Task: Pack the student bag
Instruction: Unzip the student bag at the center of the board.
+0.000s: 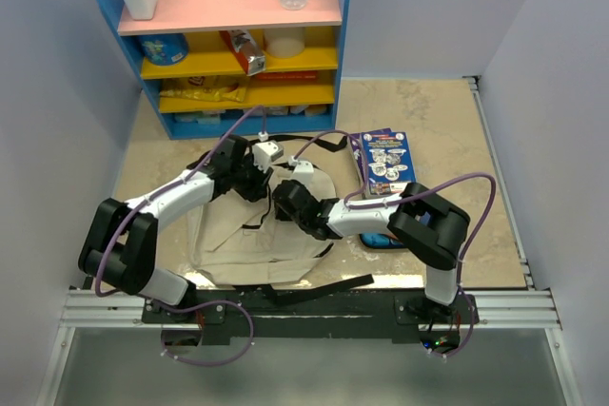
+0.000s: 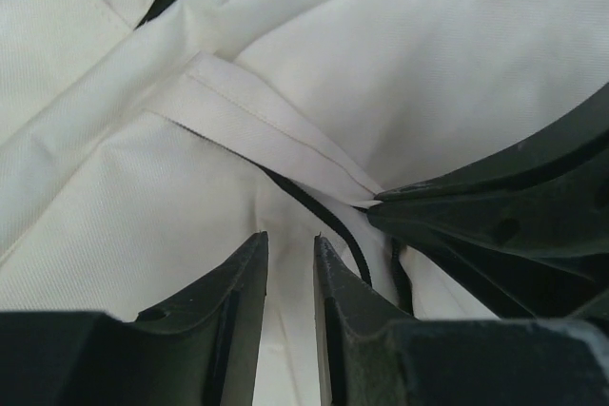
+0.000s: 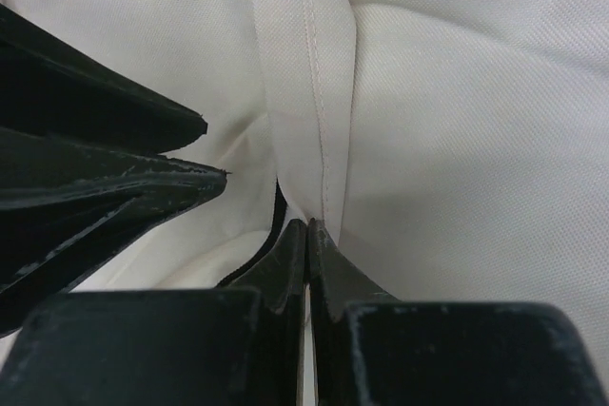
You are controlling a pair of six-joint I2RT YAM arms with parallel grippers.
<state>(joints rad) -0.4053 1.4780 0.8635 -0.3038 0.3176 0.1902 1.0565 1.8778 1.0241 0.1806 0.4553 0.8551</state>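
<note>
L arm (image 1: 181,195): base near-left, elbow folded out to the left, forearm running far and right to mid-scene. L gripper (image 1: 255,181) is pitched down. L fingers (image 2: 243,282) are parallel w/ a narrow slit btwn them; can't tell if anything's nipped.

R arm (image 1: 366,218): base near-right, elbow bent above it, forearm lying low and reaching left. R gripper (image 1: 285,199) sits just near and right of L gripper. The two face each other, tips close. R fingers (image 3: 285,263) are pressed tight together, pinching a seam strip of the student bag (image 3: 457,140).
</note>
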